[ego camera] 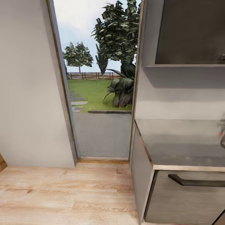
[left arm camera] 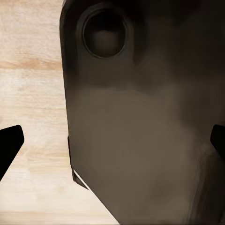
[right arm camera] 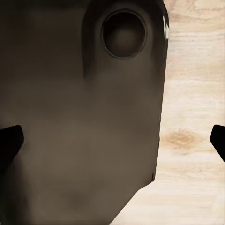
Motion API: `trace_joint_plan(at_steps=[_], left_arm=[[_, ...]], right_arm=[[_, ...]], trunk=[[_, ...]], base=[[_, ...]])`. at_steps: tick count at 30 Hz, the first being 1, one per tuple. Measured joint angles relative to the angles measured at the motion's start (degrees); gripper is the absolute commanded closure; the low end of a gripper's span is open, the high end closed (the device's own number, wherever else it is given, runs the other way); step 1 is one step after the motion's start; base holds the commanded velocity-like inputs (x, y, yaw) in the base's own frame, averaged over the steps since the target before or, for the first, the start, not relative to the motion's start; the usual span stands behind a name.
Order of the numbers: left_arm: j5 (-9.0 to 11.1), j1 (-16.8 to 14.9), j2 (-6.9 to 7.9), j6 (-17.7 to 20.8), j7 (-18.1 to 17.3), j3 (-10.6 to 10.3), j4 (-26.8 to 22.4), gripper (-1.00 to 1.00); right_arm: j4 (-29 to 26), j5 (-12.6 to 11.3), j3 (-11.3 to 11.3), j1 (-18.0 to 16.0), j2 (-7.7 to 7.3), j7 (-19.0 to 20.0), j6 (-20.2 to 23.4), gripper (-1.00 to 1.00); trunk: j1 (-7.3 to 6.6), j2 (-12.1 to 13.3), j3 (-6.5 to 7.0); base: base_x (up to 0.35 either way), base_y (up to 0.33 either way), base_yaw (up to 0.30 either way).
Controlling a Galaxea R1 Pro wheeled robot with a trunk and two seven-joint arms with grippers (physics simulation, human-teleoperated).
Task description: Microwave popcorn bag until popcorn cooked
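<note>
A: What was seen nearest, below the arms?

B: Pale wooden floor (left arm camera: pixel 33 93) was seen under both wrists, partly covered by a dark rounded body panel (left arm camera: pixel 140 131) of the robot. The left gripper (left arm camera: pixel 112 143) was shown with its two dark fingertips (left arm camera: pixel 9 145) at opposite edges of its wrist view, so its jaws were spread wide with nothing between them. The right gripper (right arm camera: pixel 112 140) was shown the same way: jaws wide apart, nothing held.

A: And beyond that?

B: The end of the grey countertop (ego camera: pixel 181 140) was seen above a dark cabinet front with a drawer handle (ego camera: pixel 197 181). At the worktop's far right edge a small, cut-off object (ego camera: pixel 222 134) was glimpsed; what it was could not be told. An upper cabinet (ego camera: pixel 187 31) was hung over the worktop. To the left of the countertop an open doorway (ego camera: pixel 100 93) was seen, with lawn and trees (ego camera: pixel 118 31) beyond.

A: Where was the popcorn bag?

B: Neither it nor the microwave could be made out; the robot was judged to be on its way, with the search not yet done.

A: How was that step best done?

B: The base should probably be turned along the countertop, away from the doorway, with the arms kept tucked clear of the cabinet.
</note>
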Motion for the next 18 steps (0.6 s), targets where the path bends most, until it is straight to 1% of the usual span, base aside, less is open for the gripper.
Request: trace_joint_plan(at_steps=[1,2,8,13,18], left_arm=[[0.0,0.0,0.0,0.0,0.0,0.0,0.0,-1.0],[0.0,-0.1,0.32,-0.3,0.0,-0.2,-0.3,-1.0],[0.0,0.0,0.47,-0.7,0.0,-0.2,-1.0,-1.0],[0.0,0.0,0.53,-0.7,0.0,-0.2,-1.1,-1.0],[0.0,0.0,0.52,-0.7,0.0,-0.2,-1.1,-1.0]], right_arm=[[0.0,0.0,0.0,0.0,0.0,0.0,0.0,-1.0],[0.1,-0.3,-0.3,-0.3,0.25,0.3,-0.2,-1.0],[0.1,-0.5,-0.3,-0.4,0.26,0.0,-0.2,-1.0],[0.1,-1.2,-0.7,-0.4,0.25,-0.1,-0.2,-1.0],[0.1,-1.4,-0.9,-0.4,0.25,-0.1,-0.3,-1.0]], trunk=[[0.0,0.0,0.0],[0.0,0.0,0.03],[0.0,0.0,0.02],[0.01,0.0,0.03],[0.01,0.0,0.03]], base=[[0.0,0.0,0.0],[0.0,0.0,0.0],[0.0,0.0,-0.017],[0.0,0.0,-0.246],[0.0,0.0,-0.282]])
